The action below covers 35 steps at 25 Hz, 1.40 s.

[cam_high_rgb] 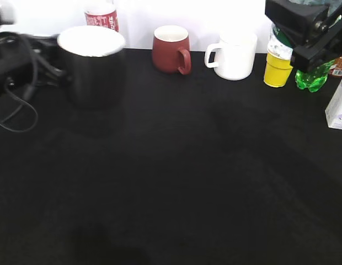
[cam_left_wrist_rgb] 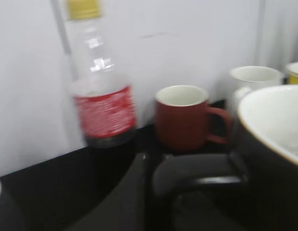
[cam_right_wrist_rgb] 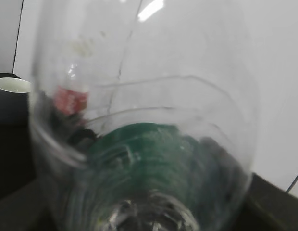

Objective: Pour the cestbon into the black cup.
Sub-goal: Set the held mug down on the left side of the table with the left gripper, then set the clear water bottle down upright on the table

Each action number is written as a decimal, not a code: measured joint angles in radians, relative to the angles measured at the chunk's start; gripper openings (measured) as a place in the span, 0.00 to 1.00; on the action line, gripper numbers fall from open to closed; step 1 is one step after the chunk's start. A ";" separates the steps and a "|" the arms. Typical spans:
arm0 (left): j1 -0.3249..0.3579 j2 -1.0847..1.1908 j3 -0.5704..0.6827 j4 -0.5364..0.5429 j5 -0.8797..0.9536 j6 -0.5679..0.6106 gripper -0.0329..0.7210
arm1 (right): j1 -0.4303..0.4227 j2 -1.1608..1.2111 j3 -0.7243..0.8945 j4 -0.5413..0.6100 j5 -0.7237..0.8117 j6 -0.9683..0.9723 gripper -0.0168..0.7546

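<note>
The black cup (cam_high_rgb: 92, 69), with a white inside, is held up over the left of the black table. In the left wrist view it fills the right edge (cam_left_wrist_rgb: 276, 159), and its black handle (cam_left_wrist_rgb: 197, 175) points at the camera. My left gripper (cam_left_wrist_rgb: 149, 192) is at this handle, with one grey finger against its outer side, and seems shut on it. Its arm (cam_high_rgb: 16, 55) is left of the cup. My right gripper (cam_high_rgb: 303, 38) is raised at the top right, shut on the cestbon (cam_right_wrist_rgb: 154, 159). The clear bottle with its dark green label fills the right wrist view, and a little of it shows under the gripper (cam_high_rgb: 278, 37).
Along the back wall stand a cola bottle with a red label (cam_high_rgb: 102, 16), a dark red mug (cam_high_rgb: 171, 49), a white mug (cam_high_rgb: 234, 54), a yellow cup (cam_high_rgb: 277, 69) and a bright green soda bottle (cam_high_rgb: 311, 78). A white carton (cam_high_rgb: 339, 105) is at the right edge. Cables (cam_high_rgb: 16, 113) hang at the left.
</note>
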 joint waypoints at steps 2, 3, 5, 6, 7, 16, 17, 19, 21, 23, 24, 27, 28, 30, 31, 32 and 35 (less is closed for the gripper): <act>0.041 0.076 0.000 -0.028 -0.090 0.002 0.09 | 0.000 0.000 0.000 0.000 0.000 0.002 0.65; 0.049 0.113 0.000 -0.069 -0.136 0.034 0.09 | 0.000 0.001 0.000 0.000 0.000 0.002 0.65; 0.053 0.198 0.000 -0.164 -0.240 0.119 0.09 | 0.000 0.001 0.000 0.000 0.000 0.002 0.65; 0.054 0.239 0.000 -0.207 -0.279 0.143 0.09 | 0.000 0.002 0.000 0.000 0.000 0.002 0.65; 0.054 0.283 -0.004 -0.240 -0.298 0.174 0.09 | 0.000 0.003 0.000 0.000 0.000 0.002 0.65; 0.070 0.456 -0.056 -0.334 -0.346 0.204 0.17 | 0.000 0.003 0.000 0.000 0.000 0.002 0.65; 0.070 0.456 -0.057 -0.333 -0.350 0.202 0.27 | 0.000 0.003 0.000 0.000 0.000 0.002 0.65; 0.071 0.441 -0.038 -0.335 -0.350 0.201 0.41 | 0.000 0.003 0.000 0.000 0.001 0.002 0.65; 0.072 0.399 0.029 -0.335 -0.373 0.200 0.44 | 0.000 0.003 0.000 0.000 0.001 0.002 0.65; 0.072 0.349 0.107 -0.336 -0.387 0.199 0.44 | 0.000 0.003 0.000 0.000 0.001 0.002 0.65; 0.072 0.319 0.151 -0.336 -0.388 0.198 0.44 | 0.000 0.003 0.000 0.000 0.001 0.002 0.65; 0.060 0.159 0.291 -0.297 -0.388 0.182 0.44 | 0.000 0.005 0.000 0.000 0.001 0.002 0.65; 0.043 0.092 0.325 -0.266 -0.388 0.163 0.44 | 0.000 0.017 0.000 0.008 0.000 0.002 0.65; -0.011 -0.047 0.346 -0.219 -0.356 0.119 0.44 | 0.000 0.086 -0.001 0.106 -0.006 0.002 0.65; -0.040 -0.124 0.347 -0.200 -0.306 0.108 0.44 | 0.000 0.148 -0.001 0.170 -0.006 0.002 0.65; -0.071 -0.193 0.347 -0.179 -0.242 0.104 0.44 | 0.000 0.214 -0.001 0.221 -0.014 0.002 0.65; -0.116 -0.370 0.348 -0.156 -0.058 0.102 0.44 | 0.000 0.471 -0.002 0.300 -0.235 -0.010 0.65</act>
